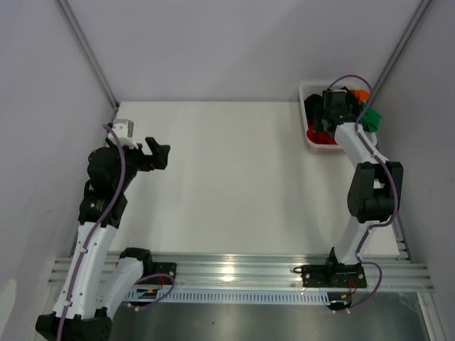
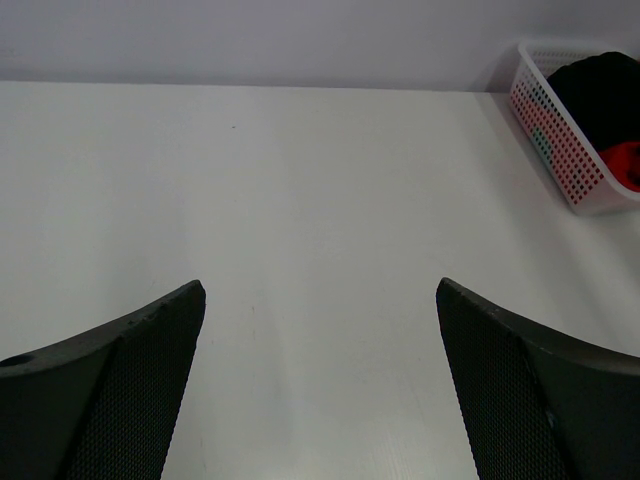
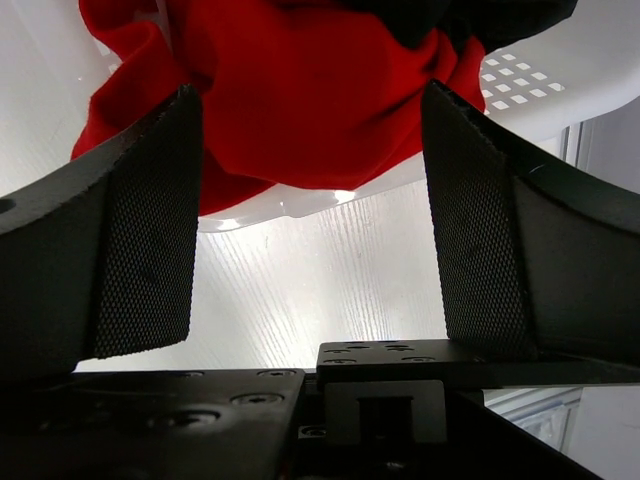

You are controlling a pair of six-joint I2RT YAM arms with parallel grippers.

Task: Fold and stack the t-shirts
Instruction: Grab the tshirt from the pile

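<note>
A white plastic basket (image 1: 310, 144) at the table's far right holds crumpled t-shirts: red (image 1: 318, 137), black (image 1: 313, 111), orange (image 1: 362, 93) and green (image 1: 371, 117). My right gripper (image 1: 331, 119) hangs over the basket, open and empty. In the right wrist view its fingers (image 3: 150, 230) stand wide apart on either side of the red t-shirt (image 3: 300, 90), with black cloth (image 3: 470, 20) above it. My left gripper (image 1: 162, 154) is open and empty, raised over the table's left side. Its view shows the basket (image 2: 560, 150) far to the right with black cloth (image 2: 600, 85) in it.
The white table (image 1: 227, 177) lies between the two arms. A metal rail (image 1: 234, 270) runs along the near edge. Grey walls and frame posts enclose the table at the back and sides.
</note>
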